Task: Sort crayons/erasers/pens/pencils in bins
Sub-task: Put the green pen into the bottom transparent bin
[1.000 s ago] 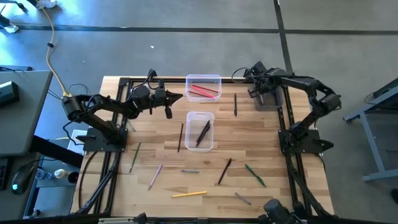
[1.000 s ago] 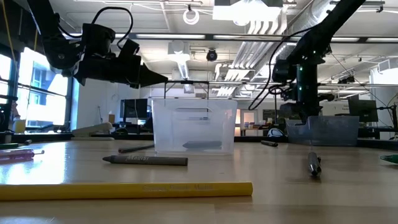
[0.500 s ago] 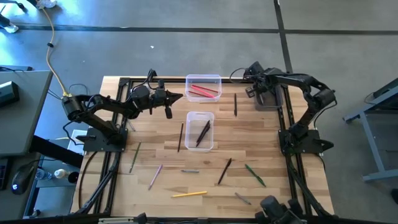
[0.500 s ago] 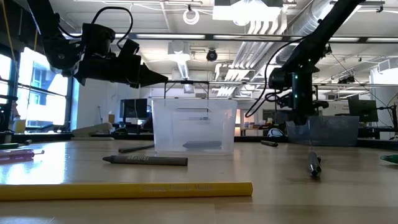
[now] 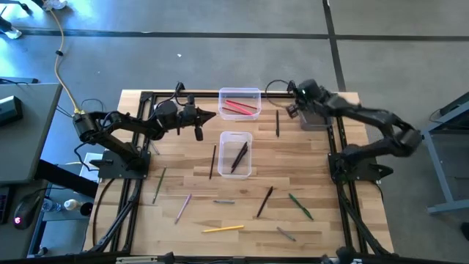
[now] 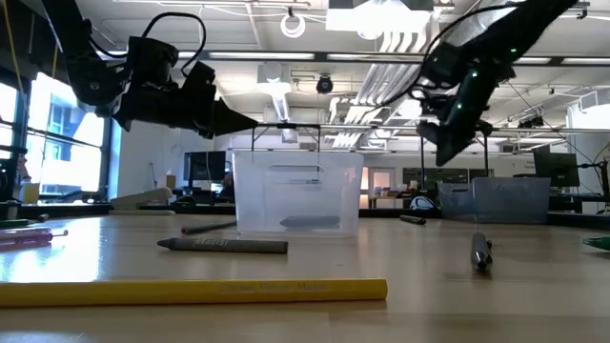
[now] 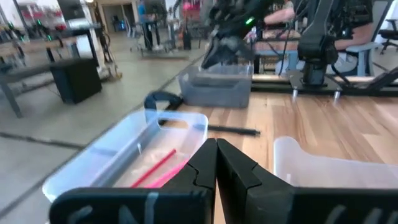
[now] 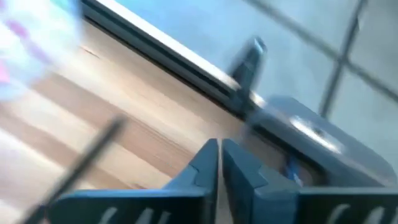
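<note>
Right hand (image 5: 292,110) hovering closed and empty beside the dark grey bin (image 5: 316,117) at the bench (image 5: 183,165) far edge. Left hand (image 5: 209,114) hanging closed, empty, near the clear bin (image 5: 239,103) holding red crayons (image 5: 238,108). Second clear bin (image 5: 235,155) sitting mid-bench.

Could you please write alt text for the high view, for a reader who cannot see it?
Two dark arms reach over a wooden table: the left gripper beside a clear bin of red sticks, the right gripper beside a grey bin. A second clear bin sits mid-table, with pens and pencils scattered around it.
</note>
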